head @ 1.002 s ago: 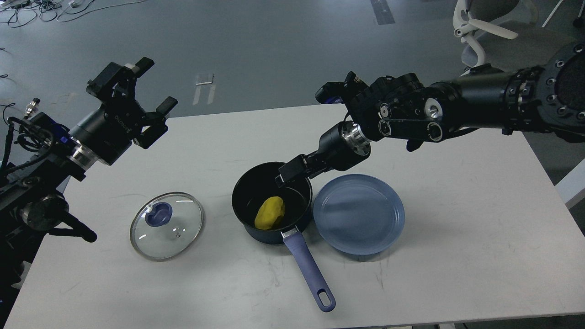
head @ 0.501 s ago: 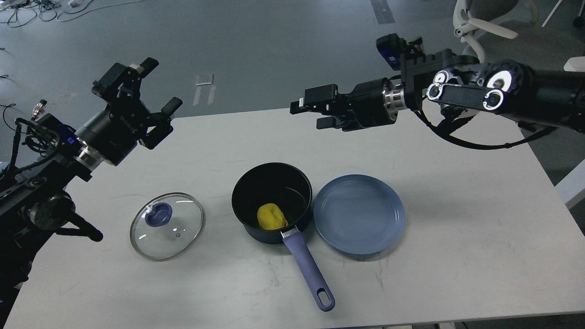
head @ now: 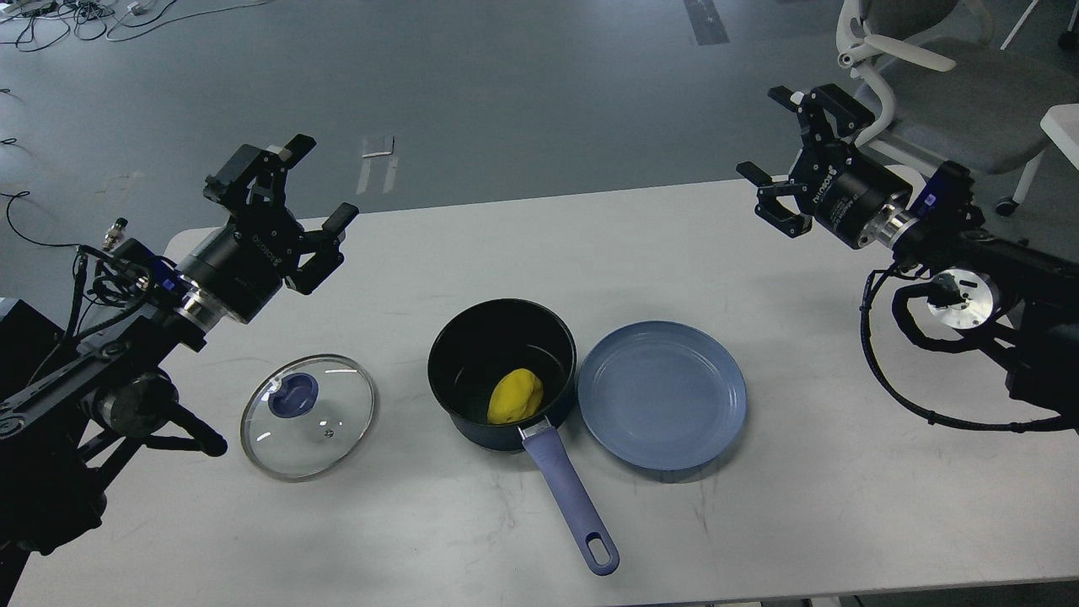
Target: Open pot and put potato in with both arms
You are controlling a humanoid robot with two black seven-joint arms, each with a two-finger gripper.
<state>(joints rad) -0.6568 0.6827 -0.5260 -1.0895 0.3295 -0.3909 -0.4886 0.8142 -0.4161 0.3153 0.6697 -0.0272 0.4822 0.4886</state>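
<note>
A dark pot (head: 472, 350) with a purple-blue handle stands open at the middle of the white table (head: 843, 506). A yellow potato (head: 515, 396) lies inside it, near the handle side. The glass lid (head: 308, 416) with a blue knob lies flat on the table left of the pot. My left gripper (head: 297, 187) is open and empty, raised above the table's left rear. My right gripper (head: 782, 145) is open and empty, raised above the table's right rear, well away from the pot.
An empty blue plate (head: 662, 394) sits right of the pot, touching its side. A white and grey office chair (head: 927, 76) stands behind the table at the right. Cables lie on the floor at the far left.
My right gripper has left the pot, risen and swung far to the right rear. The potato has shifted slightly inside the pot. My left gripper has drifted a little right and down.
</note>
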